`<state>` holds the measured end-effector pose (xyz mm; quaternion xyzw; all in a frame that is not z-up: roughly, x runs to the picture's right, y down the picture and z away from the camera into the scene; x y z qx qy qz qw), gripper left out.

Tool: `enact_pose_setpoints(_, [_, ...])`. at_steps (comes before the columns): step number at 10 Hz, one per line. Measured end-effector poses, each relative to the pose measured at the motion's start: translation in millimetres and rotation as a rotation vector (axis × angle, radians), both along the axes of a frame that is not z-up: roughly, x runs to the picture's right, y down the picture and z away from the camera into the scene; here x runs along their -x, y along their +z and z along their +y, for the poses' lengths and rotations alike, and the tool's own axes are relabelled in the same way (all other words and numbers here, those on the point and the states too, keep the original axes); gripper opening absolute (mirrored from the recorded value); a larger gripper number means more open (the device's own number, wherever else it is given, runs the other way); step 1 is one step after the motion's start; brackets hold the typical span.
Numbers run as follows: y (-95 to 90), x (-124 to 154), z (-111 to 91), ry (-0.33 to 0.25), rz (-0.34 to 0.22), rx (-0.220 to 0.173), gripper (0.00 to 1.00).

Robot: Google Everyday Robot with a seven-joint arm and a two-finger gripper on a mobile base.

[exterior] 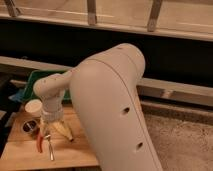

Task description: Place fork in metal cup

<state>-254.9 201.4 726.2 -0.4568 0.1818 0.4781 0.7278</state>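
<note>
- Fork [50, 149] lies on the tabletop [17, 156], long axis running near-to-far
- Gripper [51, 125] hangs above the fork's far end, jaws released, holding nothing
- Metal cup [31, 128] stands just beside the gripper

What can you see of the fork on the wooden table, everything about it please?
The fork is a slim, shiny silver metal utensil lying flat on the wooden table, its length running from under the gripper toward the table's near edge. The gripper hangs open directly above its far end, hiding that end; whether they touch cannot be told. A red-orange carrot-like item lies close alongside it. The metal cup stands apart from the fork.
</note>
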Motion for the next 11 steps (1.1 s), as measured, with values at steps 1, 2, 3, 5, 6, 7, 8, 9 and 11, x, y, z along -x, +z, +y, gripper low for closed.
enact_pose_setpoints(1, [0.0,2,7,-0.003,-0.002,0.022,0.7])
enact_pose_setpoints(2, [-0.5,5,13,-0.003,-0.006,0.041,0.7])
enact_pose_setpoints(3, [-2.1,9,16,-0.005,-0.008,0.05,0.7])
enact_pose_setpoints(5, [-2.7,10,17,-0.006,-0.007,0.051,0.7])
enact_pose_setpoints(6, [-2.3,9,17,-0.004,-0.005,0.051,0.7])
enact_pose_setpoints(7, [-2.5,9,17,-0.004,-0.005,0.051,0.7])
enact_pose_setpoints(8, [-2.3,10,17,-0.005,-0.006,0.052,0.7])
enact_pose_setpoints(9, [-0.9,12,19,-0.005,-0.007,0.059,0.7])
enact_pose_setpoints(11, [-0.6,25,35,-0.003,-0.026,0.079,0.7])
